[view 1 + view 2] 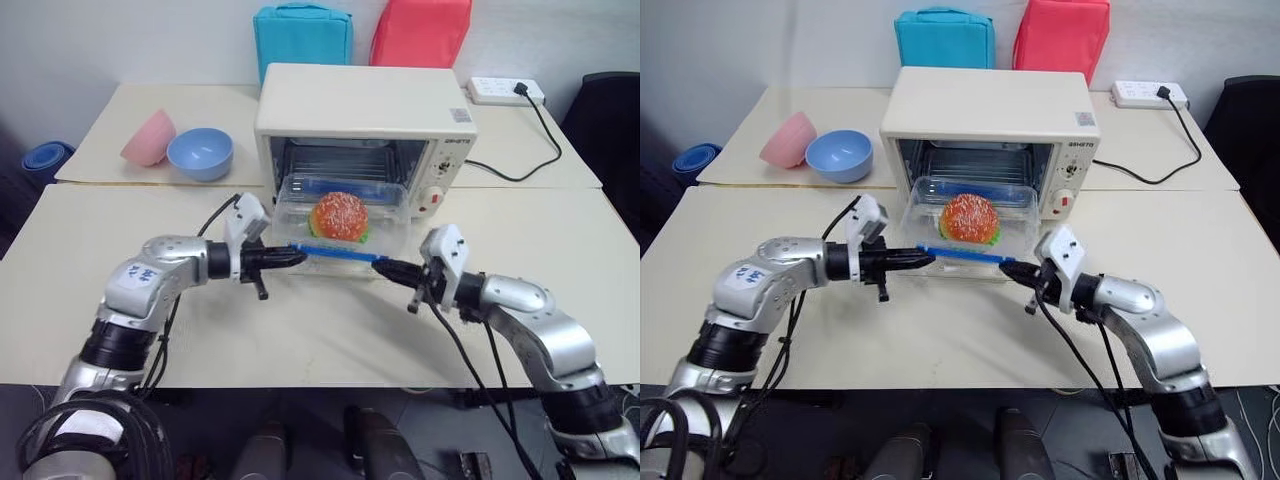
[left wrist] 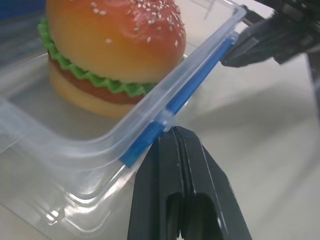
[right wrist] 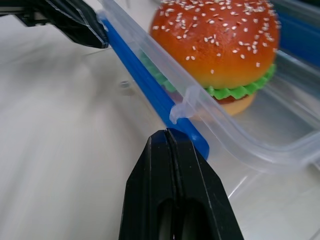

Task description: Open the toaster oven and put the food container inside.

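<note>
In oven mouth, food container [image 1: 340,215], far end hidden

Bright even light; soft shadows; wrist foregrounds blurred.

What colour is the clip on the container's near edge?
Blue; the clip on the clear container shows best in the right wrist view.
</note>
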You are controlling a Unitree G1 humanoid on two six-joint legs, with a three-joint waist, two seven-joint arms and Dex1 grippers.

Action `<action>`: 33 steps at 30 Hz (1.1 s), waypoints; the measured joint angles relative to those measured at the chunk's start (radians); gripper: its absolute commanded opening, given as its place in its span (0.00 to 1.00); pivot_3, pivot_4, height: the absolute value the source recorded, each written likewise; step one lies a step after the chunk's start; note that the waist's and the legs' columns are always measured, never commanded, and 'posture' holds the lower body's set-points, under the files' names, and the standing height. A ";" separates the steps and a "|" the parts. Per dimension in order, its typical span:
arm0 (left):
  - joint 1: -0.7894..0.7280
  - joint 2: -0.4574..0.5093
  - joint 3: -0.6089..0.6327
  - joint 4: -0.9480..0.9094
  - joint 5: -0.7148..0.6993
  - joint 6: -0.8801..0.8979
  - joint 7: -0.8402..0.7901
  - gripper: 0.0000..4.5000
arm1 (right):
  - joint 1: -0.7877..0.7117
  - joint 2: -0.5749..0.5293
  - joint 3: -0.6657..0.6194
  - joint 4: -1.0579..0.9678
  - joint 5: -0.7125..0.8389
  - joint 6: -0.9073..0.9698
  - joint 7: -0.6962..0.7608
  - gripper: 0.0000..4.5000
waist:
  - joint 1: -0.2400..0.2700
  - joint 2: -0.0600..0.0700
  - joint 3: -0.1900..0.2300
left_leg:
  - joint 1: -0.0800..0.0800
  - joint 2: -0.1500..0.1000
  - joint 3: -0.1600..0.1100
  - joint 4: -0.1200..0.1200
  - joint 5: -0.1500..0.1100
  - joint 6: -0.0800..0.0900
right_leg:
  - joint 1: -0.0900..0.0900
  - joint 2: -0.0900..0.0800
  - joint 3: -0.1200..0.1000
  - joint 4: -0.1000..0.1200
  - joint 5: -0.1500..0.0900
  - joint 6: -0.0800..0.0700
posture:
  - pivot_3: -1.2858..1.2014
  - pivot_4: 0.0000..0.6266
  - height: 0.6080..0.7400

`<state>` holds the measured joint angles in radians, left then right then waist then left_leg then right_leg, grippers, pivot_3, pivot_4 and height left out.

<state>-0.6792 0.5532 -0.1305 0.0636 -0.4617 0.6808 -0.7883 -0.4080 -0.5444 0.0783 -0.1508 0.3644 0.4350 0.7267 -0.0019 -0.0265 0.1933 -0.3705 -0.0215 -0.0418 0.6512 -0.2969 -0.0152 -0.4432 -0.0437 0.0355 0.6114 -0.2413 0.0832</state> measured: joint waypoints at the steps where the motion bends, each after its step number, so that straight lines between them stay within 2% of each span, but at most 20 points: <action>1: -0.017 -0.023 0.002 0.023 0.009 -0.007 0.017 0.00 | -0.024 0.016 0.001 0.033 -0.017 -0.013 -0.013 0.00 | -0.001 0.000 0.000 | -0.001 0.000 0.000 0.000 0.000 0.000 | 0.000 0.000 0.000 0.000 0.000 0.000 | 0.52 0.24 1.00; 7: -0.135 -0.143 0.049 0.203 0.079 -0.093 0.139 0.00 | -0.220 0.148 0.017 0.300 -0.129 -0.134 -0.084 0.00 | -0.004 0.000 0.000 | 0.000 0.000 0.000 0.000 0.000 -0.001 | -0.001 0.000 0.000 0.001 0.001 0.000 | 0.52 0.24 1.00; 12: -0.208 -0.187 0.096 0.316 0.115 -0.166 0.185 0.00 | -0.330 0.215 0.014 0.485 -0.187 -0.226 -0.143 0.00 | -0.003 0.000 0.000 | -0.001 0.000 0.001 -0.001 0.001 -0.001 | -0.002 -0.001 0.000 0.001 0.001 0.000 | 0.52 0.24 1.00; 16: -0.209 -0.189 0.123 0.327 0.111 -0.161 0.172 0.00 | -0.337 0.223 0.005 0.509 -0.187 -0.245 -0.142 0.00 | -0.005 0.000 0.000 | -0.003 0.001 0.001 -0.001 0.001 -0.001 | -0.002 -0.002 0.000 0.002 0.001 0.001 | 0.52 0.24 1.00; 19: -0.132 -0.117 0.144 0.168 0.038 -0.083 0.089 0.00 | -0.245 0.183 -0.010 0.357 -0.138 -0.193 -0.086 0.00 | -0.009 0.000 0.000 | -0.004 0.004 0.000 -0.002 -0.001 -0.003 | -0.004 -0.002 0.001 0.001 0.001 0.000 | 0.52 0.24 1.00; 22: -0.035 0.020 0.227 -0.016 -0.087 0.051 -0.012 0.13 | -0.071 0.080 -0.052 0.109 -0.032 -0.061 -0.007 0.00 | -0.013 0.000 0.000 | -0.006 0.007 0.000 -0.002 -0.004 -0.003 | -0.005 -0.001 0.001 -0.001 0.000 -0.001 | 0.52 0.24 1.00; 27: 0.076 0.271 0.415 -0.226 -0.353 0.244 -0.205 0.47 | 0.243 -0.106 -0.154 -0.277 0.167 0.132 0.094 0.00 | -0.022 0.000 0.000 | -0.002 0.007 -0.001 -0.002 -0.006 -0.001 | -0.001 -0.001 0.000 -0.003 -0.001 -0.002 | 0.52 0.24 1.00; 30: 0.108 0.346 0.466 -0.272 -0.406 0.274 -0.261 0.66 | 0.335 -0.131 -0.183 -0.364 0.218 0.181 0.102 0.00 | -0.025 0.000 0.000 | 0.006 0.006 0.001 0.000 -0.005 0.000 | 0.007 0.000 0.000 -0.005 -0.002 -0.003 | 0.52 0.24 1.00; 33: 0.175 0.415 0.480 -0.298 -0.422 0.275 -0.316 0.87 | 0.410 -0.130 -0.191 -0.387 0.205 0.198 0.057 0.00 | -0.028 -0.001 0.001 | 0.018 0.009 0.003 0.000 -0.005 0.001 | 0.020 0.004 0.000 -0.011 -0.012 -0.020 | 0.52 0.24 1.00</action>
<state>-0.5043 0.9679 0.3493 -0.2345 -0.8833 0.9562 -1.1040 0.0018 -0.6744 -0.1130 -0.5382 0.5692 0.6333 0.7836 -0.0294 -0.0273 0.1941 -0.3530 -0.0129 -0.0391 0.6507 -0.3014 -0.0144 -0.4228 -0.0402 0.0360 0.6006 -0.2530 0.0628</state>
